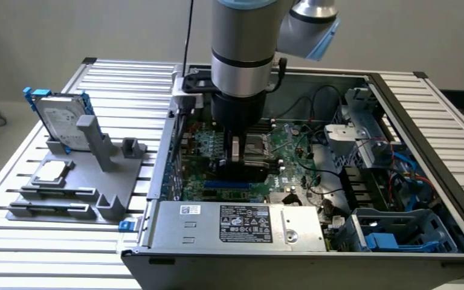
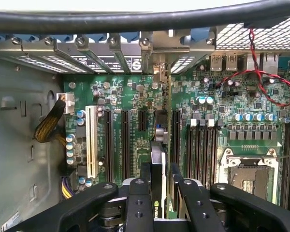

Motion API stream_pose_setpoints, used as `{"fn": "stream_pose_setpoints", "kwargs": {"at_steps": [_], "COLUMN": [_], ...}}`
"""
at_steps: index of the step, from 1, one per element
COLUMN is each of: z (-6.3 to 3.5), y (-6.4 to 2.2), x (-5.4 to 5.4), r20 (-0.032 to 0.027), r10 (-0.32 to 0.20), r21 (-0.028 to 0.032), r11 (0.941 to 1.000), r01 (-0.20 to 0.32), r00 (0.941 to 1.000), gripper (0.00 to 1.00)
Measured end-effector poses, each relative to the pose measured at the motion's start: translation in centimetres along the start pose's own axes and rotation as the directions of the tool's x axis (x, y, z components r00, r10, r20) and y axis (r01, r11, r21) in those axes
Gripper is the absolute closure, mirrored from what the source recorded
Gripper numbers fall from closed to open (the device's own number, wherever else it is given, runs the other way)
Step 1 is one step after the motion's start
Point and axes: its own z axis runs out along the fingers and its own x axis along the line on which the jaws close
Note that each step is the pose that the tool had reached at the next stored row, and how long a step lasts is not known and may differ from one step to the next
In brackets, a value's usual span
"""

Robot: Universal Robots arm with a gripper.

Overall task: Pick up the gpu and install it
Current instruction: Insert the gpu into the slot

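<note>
My gripper (image 1: 244, 158) reaches down into the open computer case (image 1: 425, 139), over the green motherboard (image 1: 284, 145). In the wrist view the gripper (image 2: 157, 195) is shut on the gpu (image 2: 157, 159), which stands edge-on between the two black fingers (image 2: 137, 198). The card's thin black body points toward the case's rear bracket openings (image 2: 135, 58). It hangs over the dark expansion slots (image 2: 125, 140) in the middle of the board. Whether its lower edge touches a slot is hidden by the card itself.
On the exterior view's left, a grey fixture (image 1: 70, 193) holds a silver hard drive with blue frame (image 1: 58, 121) and a small square processor chip (image 1: 51, 172). A power supply (image 1: 240, 223) sits at the case front. Red wires (image 2: 261, 82), a CPU socket (image 2: 251, 176) and a white slot (image 2: 91, 140) flank the card.
</note>
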Motion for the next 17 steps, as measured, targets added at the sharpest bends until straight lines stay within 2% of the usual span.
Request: {"fn": "stream_pose_setpoints", "kwargs": {"at_steps": [8,17], "z": [0.28,0.80], "y": [-0.03,-0.04], "x": [0.20,0.26], "r20": [0.0030,0.0114], "r10": [-0.005,-0.009], "r21": [-0.0031,-0.0044], "r11": [1.0000,0.9999], "r01": [0.005,0.009], "r00": [1.0000,0.9999], "gripper": [0.73,0.73]}}
